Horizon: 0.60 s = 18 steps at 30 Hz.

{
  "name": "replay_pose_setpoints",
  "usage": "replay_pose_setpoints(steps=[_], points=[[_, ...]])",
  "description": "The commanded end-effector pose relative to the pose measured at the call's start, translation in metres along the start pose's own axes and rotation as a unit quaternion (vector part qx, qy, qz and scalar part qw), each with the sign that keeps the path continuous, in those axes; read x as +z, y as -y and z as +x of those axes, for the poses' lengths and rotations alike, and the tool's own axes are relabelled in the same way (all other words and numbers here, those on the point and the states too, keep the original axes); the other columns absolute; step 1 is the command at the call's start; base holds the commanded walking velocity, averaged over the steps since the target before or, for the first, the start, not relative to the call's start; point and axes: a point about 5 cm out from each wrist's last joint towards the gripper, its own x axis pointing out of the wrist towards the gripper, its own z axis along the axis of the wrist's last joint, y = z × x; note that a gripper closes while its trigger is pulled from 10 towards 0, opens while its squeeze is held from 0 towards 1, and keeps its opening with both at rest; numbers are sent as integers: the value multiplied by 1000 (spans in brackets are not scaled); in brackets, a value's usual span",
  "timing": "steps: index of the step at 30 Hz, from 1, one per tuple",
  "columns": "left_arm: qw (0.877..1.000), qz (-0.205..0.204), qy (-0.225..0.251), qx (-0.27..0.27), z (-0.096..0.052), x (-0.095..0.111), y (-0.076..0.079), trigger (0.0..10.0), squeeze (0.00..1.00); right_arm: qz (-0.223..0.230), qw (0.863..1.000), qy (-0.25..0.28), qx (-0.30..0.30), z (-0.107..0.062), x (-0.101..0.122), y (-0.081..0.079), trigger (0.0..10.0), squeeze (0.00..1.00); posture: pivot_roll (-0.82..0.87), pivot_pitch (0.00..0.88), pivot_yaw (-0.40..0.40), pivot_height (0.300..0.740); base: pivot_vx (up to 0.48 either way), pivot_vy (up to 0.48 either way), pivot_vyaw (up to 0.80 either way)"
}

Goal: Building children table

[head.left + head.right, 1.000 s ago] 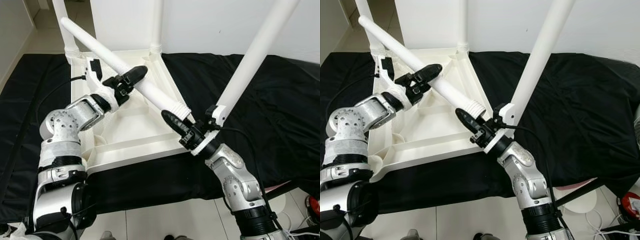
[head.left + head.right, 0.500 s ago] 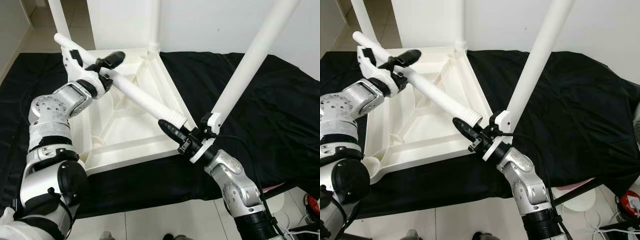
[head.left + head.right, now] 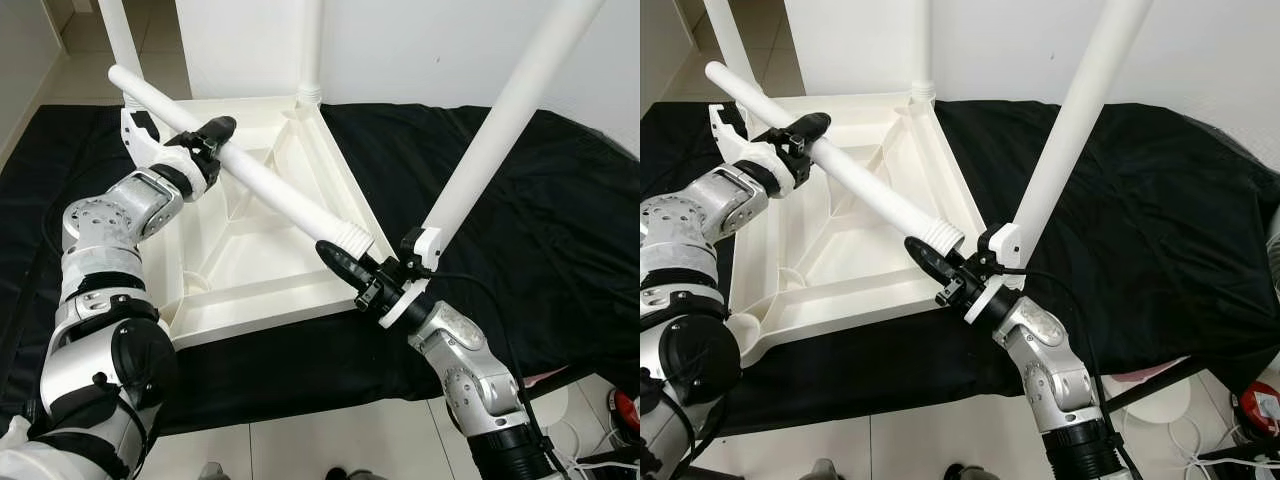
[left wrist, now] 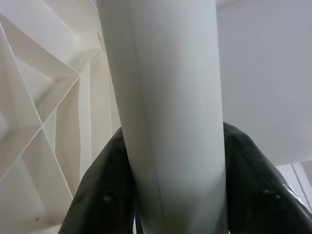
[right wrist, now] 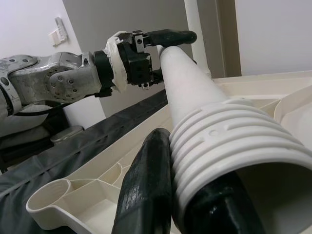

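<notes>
A white children's table (image 3: 262, 282) lies upside down on a black cloth. A loose white leg (image 3: 270, 185) slants across its underside. My left gripper (image 3: 210, 135) is shut around the leg's upper part; in the left wrist view its fingers (image 4: 105, 195) clasp the leg (image 4: 170, 107) on both sides. My right gripper (image 3: 345, 262) is shut on the leg's ribbed threaded end (image 5: 229, 141) near the table's near right corner, one finger (image 5: 146, 190) pressed against the ribs.
Three legs stand fixed in the table: two at the far corners and one (image 3: 500, 130) at the near right corner, leaning up to the right. A round socket (image 3: 195, 284) shows at the near left corner. The black cloth (image 3: 540, 200) spreads to the right, pale floor tiles (image 3: 330, 435) in front.
My left gripper has shifted along the loose leg from its middle toward its far end. The right gripper has kept its hold on the threaded end and moved slightly left.
</notes>
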Motion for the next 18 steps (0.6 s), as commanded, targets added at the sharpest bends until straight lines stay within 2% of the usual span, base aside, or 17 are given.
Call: replay_pose_setpoints(steps=[1,6,7,8,9,18], points=[[1000,6,-2,-11,2,1,5,0,0,-9,1000,0,-4,-1,1,2,10000,0,90,79,-63,740,0,0,0],[1000,2,0,-14,3,2,6,0,0,-6,1000,-1,-6,0,1,3,10000,0,89,76,-64,740,0,0,0],[1000,-4,1,-15,3,4,8,9922,0,0,1000,-3,-4,-1,0,3,10000,918,88,75,-65,740,0,0,0],[1000,-10,0,-16,4,5,9,9922,0,5,1000,-4,-3,-1,0,3,10000,918,88,75,-65,740,0,0,0],[1000,-15,4,-16,3,7,9,10000,0,13,1000,-5,2,-1,0,3,10000,1000,87,70,-67,740,0,0,0],[999,-29,36,1,-1,22,1,10000,0,17,1000,-6,10,-5,2,3,10000,1000,82,64,-73,740,0,0,0]])
